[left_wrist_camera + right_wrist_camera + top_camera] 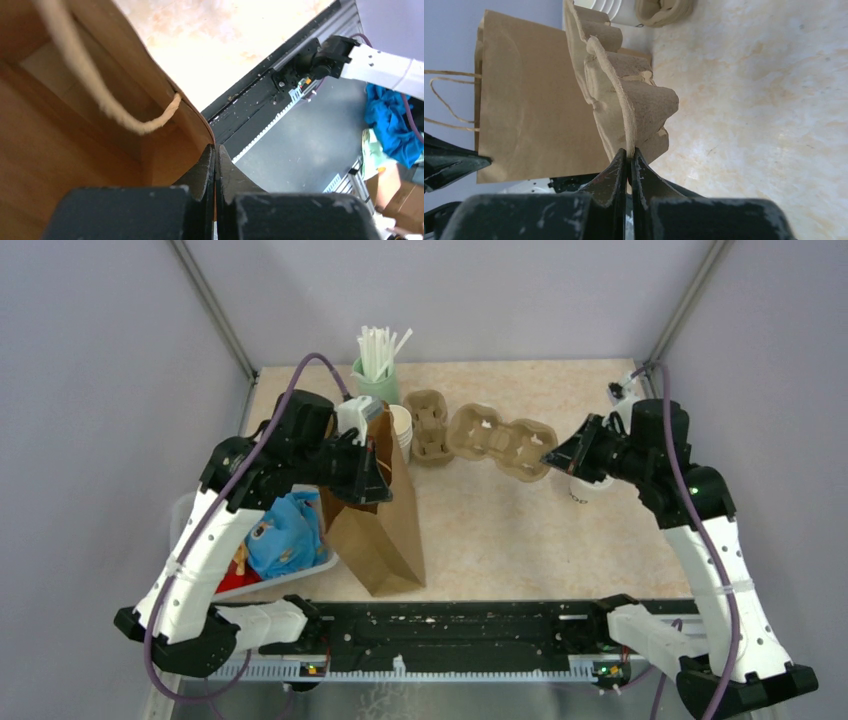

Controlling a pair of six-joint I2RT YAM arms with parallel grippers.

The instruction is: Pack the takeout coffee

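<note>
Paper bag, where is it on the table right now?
Top view: the paper bag stands left of centre, just right of the white tray holding blue cloth, its rim pinched by the left fingers.

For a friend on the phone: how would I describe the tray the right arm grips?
Find the tall brown paper bag on the left, then look right past the stacked cups. Of two pulp trays there, it is the longer tray, farther right, rim pinched in the right hand; the shorter tray lies free.
</note>
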